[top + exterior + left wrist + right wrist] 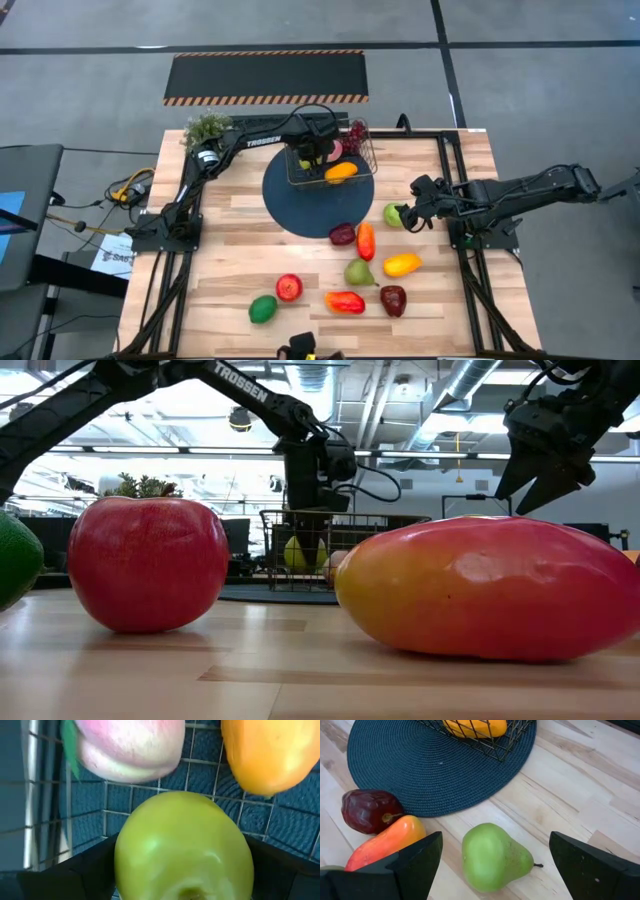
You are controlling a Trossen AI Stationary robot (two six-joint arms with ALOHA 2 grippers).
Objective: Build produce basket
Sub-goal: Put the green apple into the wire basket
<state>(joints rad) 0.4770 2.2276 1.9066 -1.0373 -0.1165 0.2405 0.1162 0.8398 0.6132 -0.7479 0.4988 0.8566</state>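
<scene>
We see the left hand down inside the basket, upper centre, clamped on a green apple; mesh walls sit tight around it, a peach and orange fruit crowding. Right hand, fingers apart, hovers over a green pear on open counter, right of centre. Basket contents mostly visible beside the arm.

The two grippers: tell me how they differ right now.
The left gripper reaches down inside the wire basket on the blue mat, while the right gripper hovers over bare table beside that mat. The left gripper has a green apple between its fingers; the right gripper is open and empty, with a green pear below it. Both are dark and two-fingered.
</scene>
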